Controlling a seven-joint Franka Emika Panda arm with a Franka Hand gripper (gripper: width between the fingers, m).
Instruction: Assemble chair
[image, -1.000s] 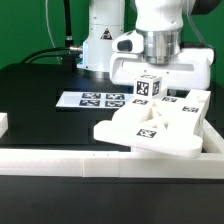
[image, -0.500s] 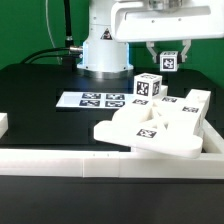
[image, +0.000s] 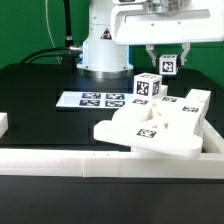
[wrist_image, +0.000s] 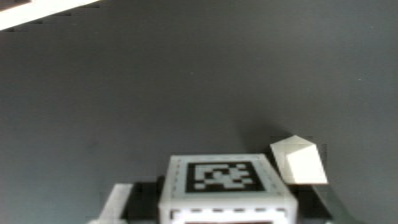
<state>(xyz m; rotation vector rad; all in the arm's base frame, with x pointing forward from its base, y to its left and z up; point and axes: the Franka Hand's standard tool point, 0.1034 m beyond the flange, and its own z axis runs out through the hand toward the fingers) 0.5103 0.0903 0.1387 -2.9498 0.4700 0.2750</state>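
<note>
text: none readable — only square marker tags | on: chair parts (image: 150, 125), marker board (image: 90, 100)

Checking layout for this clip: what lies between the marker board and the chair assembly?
In the exterior view, no visible gap separates the marker board from the chair assembly.

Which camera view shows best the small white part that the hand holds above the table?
The wrist view: the held part fills the foreground, its marker tag facing the camera between the fingers of the hand. The exterior view shows it only small, high up under the hand, but reveals that it hangs behind the chair parts.
</note>
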